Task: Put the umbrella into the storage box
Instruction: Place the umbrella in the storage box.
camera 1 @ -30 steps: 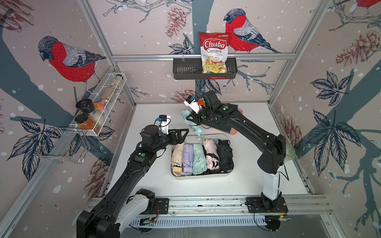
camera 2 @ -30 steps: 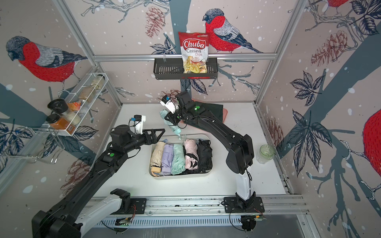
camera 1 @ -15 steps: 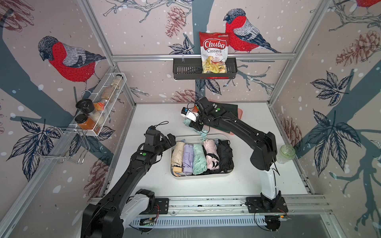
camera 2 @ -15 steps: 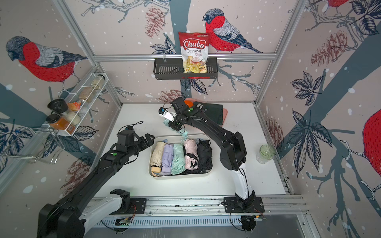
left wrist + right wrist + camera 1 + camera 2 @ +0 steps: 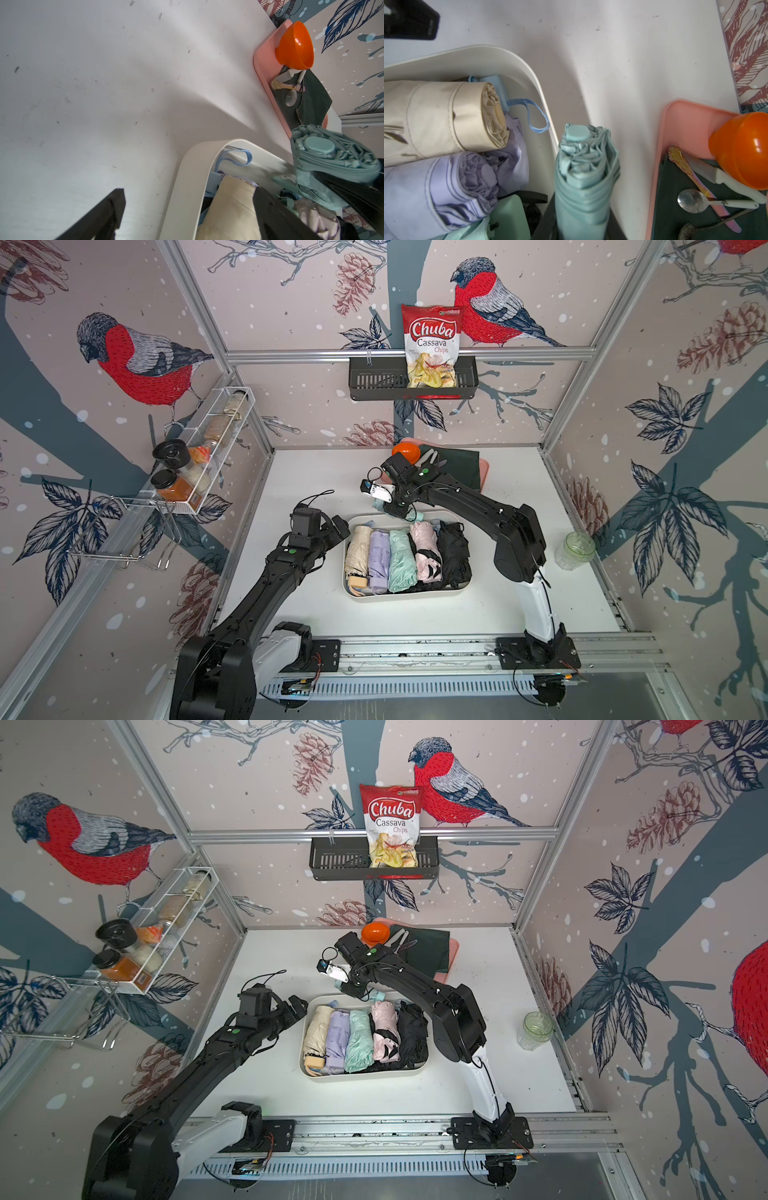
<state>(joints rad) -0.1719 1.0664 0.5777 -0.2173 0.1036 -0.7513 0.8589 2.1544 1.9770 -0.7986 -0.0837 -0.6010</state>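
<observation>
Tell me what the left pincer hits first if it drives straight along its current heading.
Probably the storage box: its rounded corner wall lies between the fingers of the open left pincer in the wrist view. Height is unclear; if the pincer clears the rim, the beige umbrella is next.

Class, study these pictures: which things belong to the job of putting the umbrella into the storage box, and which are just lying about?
Belong to the job:
- teal umbrella, gripped by the right gripper
- storage box

Just lying about:
- pink tray
- orange bowl
- chips bag
- glass jar
- spice rack
</observation>
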